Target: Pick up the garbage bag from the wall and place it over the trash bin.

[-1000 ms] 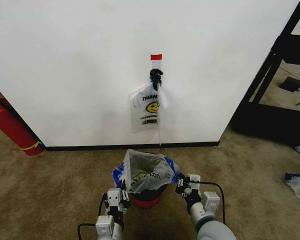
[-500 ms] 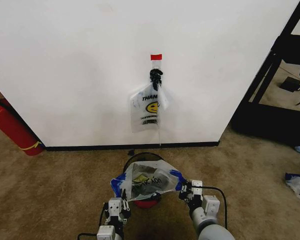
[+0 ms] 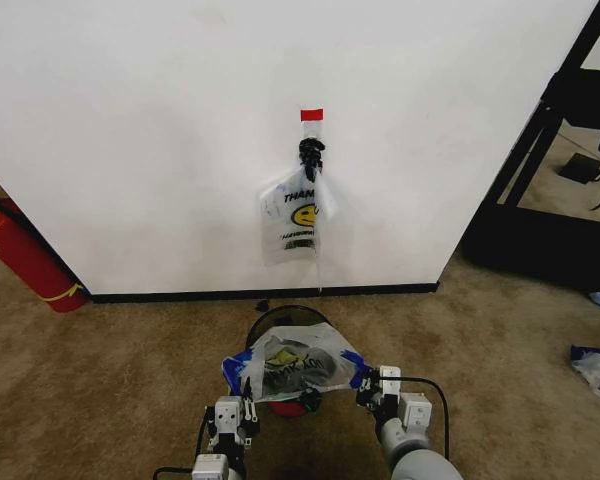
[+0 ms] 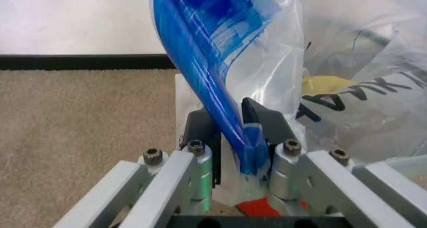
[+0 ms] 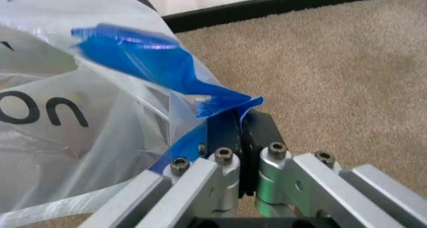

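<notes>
**Currently: both claws hold the bag stretched above the bin**

Both arms reach forward from the lower edge of the head view, wrists low. The left claw (image 3: pixel 238 409) is clamped on the blue left edge of the garbage bag (image 3: pixel 298 362); the left wrist view shows the blue film pinched between its black fingers (image 4: pixel 200 130). The right claw (image 3: pixel 372 387) is clamped on the blue right corner, with the film folded between its pads (image 5: pixel 223 130).

Compared with a second ago, both claws sit lower and nearer the robot, and the bag has gone from an upright open pouch to a flatter sheet spread across the near side of the trash bin (image 3: pixel 280 316), whose far rim is now exposed.

The bag is thin, crinkled, translucent plastic with blue patches, black lettering and a yellow print. The bin is round black wire mesh standing on brown carpet (image 3: pixel 110 370) before the white wall (image 3: pixel 160 140).
</notes>
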Motion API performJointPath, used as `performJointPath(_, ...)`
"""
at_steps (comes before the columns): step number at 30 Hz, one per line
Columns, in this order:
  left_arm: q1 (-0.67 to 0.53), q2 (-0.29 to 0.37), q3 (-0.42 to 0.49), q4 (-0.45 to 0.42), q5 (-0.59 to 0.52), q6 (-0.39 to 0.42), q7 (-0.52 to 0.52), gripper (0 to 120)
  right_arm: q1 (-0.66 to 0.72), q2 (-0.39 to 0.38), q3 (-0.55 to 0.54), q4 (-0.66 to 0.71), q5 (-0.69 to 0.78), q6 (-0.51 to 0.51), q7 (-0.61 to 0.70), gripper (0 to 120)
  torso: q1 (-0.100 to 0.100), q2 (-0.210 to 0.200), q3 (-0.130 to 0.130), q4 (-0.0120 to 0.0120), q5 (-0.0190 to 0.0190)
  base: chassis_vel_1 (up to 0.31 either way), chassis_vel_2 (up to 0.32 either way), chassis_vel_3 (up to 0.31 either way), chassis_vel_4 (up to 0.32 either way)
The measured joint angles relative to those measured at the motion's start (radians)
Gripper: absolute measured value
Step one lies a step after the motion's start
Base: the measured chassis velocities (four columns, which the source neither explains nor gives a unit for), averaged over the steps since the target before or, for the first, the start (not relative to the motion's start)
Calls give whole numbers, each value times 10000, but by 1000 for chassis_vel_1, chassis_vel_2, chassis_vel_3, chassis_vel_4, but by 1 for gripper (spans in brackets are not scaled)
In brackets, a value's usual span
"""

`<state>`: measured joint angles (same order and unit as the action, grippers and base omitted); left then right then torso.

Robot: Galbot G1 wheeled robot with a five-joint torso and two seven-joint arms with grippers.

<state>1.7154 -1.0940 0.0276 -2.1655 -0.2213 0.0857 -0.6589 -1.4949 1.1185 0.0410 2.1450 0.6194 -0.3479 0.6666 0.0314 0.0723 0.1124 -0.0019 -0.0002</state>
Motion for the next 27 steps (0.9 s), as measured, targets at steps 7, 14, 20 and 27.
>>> performJointPath(7, 115, -122, -23, 39, 211, -57, 34, 16, -110, -49, -10, 79, 3, 14, -17, 0, 0, 0, -1, 4, 5, 0, 0, 0, 0)
performJointPath(14, 0, -122, -52, 66, 151, 172, 42, 18, -75, -201, -27, 211, 377, 63, -209, 0, 0, 0, -1, 6, -20, 0, 0, 0, 0)
performJointPath(20, 20, 485, 47, -37, -166, 533, 226, 18, 397, -834, -202, 377, 1090, 49, -991, 0, -1, 0, -1, 11, -47, 0, 0, 0, 0)
performJointPath(27, -506, 1841, -12, -514, -1405, 1146, 578, 17, 621, -1521, -191, 529, 1836, -98, -1408, 0, 0, -1, 0, 6, -23, 0, 0, 0, 0)
